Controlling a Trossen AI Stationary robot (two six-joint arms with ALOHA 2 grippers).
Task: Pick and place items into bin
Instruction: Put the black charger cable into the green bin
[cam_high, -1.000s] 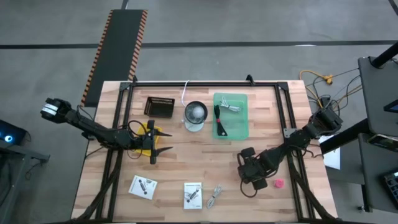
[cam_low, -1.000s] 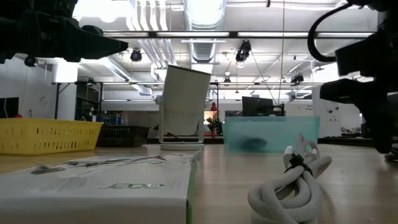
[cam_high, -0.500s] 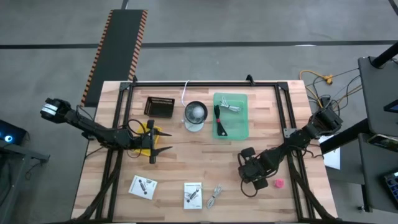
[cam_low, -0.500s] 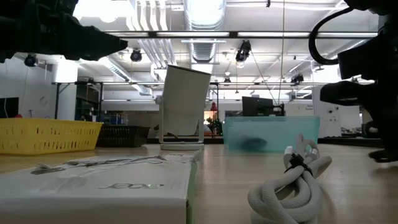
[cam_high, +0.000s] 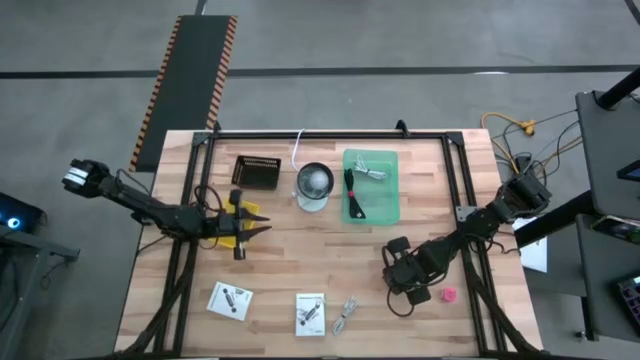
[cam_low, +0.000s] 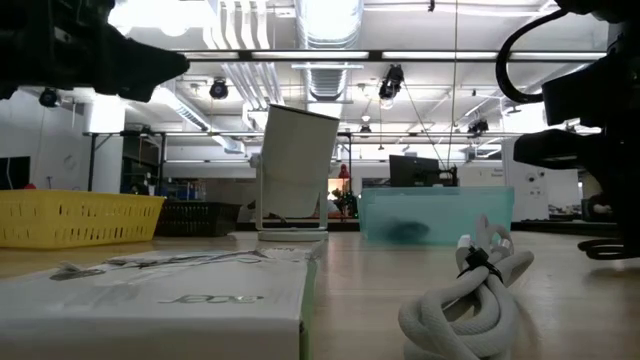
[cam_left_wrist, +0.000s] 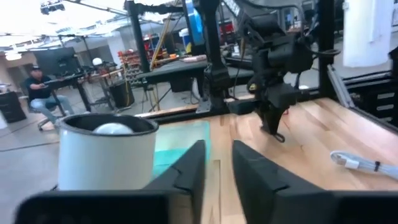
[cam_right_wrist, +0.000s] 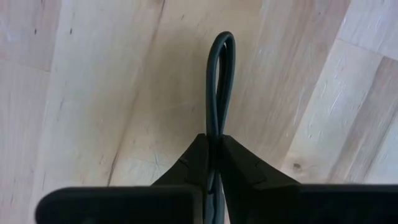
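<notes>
Right pincer (cam_right_wrist: 213, 163): you are clenching it on a thin dark cable loop (cam_right_wrist: 221, 81), low over the counter (cam_high: 330, 255) near the pink lump (cam_high: 449, 295).
Left pincer (cam_left_wrist: 217, 165): you are holding it nearly closed on nothing, above the yellow basket (cam_high: 234, 215).
Bin: teal bin (cam_high: 371, 186) is sitting well apart from the right pincer, already holding a few items.
Risk: grip is sitting at the loop's base; the cable may be slipping free or trailing when you lift.
</notes>
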